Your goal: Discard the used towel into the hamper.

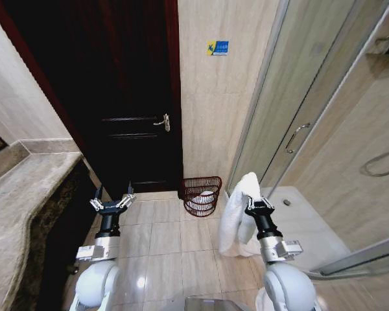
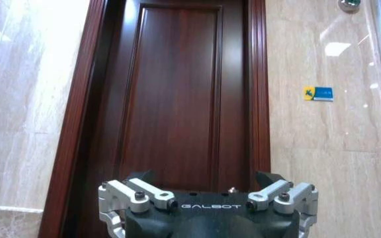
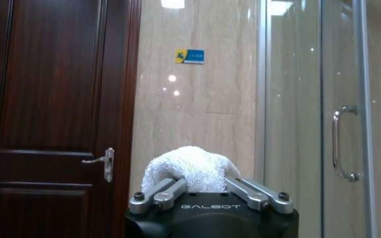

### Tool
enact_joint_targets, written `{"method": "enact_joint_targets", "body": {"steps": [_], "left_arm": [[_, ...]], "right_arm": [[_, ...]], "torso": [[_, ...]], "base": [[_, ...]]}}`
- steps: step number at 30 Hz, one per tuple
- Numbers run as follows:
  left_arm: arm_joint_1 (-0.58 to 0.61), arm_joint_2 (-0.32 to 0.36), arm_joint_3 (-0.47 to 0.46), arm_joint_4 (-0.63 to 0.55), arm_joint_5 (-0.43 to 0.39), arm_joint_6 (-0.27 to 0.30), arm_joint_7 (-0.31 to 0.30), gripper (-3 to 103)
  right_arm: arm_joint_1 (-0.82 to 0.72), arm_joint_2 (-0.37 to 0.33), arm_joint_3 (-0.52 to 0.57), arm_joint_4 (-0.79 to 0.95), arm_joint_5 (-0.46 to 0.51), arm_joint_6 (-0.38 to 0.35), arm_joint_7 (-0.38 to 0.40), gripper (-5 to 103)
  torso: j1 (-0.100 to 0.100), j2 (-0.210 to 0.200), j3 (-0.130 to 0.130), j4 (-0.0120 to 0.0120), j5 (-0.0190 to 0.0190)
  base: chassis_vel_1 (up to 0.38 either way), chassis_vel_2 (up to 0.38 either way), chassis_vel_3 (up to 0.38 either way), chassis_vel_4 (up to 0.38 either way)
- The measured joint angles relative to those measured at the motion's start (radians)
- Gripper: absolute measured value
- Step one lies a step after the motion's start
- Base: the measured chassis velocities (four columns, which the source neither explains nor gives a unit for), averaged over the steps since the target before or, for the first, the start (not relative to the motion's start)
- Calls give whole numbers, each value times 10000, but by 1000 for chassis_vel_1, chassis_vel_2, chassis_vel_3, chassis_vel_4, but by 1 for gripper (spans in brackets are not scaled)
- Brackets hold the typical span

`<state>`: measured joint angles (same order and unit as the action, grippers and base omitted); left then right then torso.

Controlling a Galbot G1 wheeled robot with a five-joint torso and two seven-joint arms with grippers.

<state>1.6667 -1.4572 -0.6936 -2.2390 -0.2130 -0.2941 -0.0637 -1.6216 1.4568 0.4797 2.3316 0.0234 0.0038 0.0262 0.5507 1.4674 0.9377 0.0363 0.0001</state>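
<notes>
A white towel point(image 1: 236, 217) hangs from my right gripper point(image 1: 254, 201), which is shut on its upper end; the cloth drapes down on that arm's left side. In the right wrist view the towel point(image 3: 190, 168) bulges up between the closed fingers point(image 3: 164, 193). The hamper point(image 1: 201, 195), a dark reddish openwork basket, stands on the floor against the wall just ahead and left of the towel, with something white inside it. My left gripper point(image 1: 113, 202) is held up over the floor in front of the door, open and holding nothing, its fingers point(image 2: 137, 194) spread wide.
A dark wooden door point(image 1: 126, 97) with a metal handle point(image 1: 163, 121) faces me. A marble counter point(image 1: 26, 194) runs along the left. A glass shower enclosure point(image 1: 311, 116) with a handle point(image 1: 296, 136) stands on the right. Tiled floor point(image 1: 168, 240) lies between both arms.
</notes>
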Motion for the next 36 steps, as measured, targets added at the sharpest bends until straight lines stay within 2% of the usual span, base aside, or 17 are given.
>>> {"method": "enact_joint_targets", "body": {"steps": [19, 36], "left_arm": [[-46, 76, 4, -4, 2, 3, 24, 100], [-78, 212, -51, 118, -80, -126, 73, 100]], "right_arm": [[474, 65, -140, -388, 14, -133, -39, 5], [584, 95, -554, -809, -315, 172, 18, 5]], "torso": [[0, 0, 0, 1, -2], [-1, 0, -1, 1, -1]], "base": [[37, 41, -38, -38], [26, 31, -28, -37]]}}
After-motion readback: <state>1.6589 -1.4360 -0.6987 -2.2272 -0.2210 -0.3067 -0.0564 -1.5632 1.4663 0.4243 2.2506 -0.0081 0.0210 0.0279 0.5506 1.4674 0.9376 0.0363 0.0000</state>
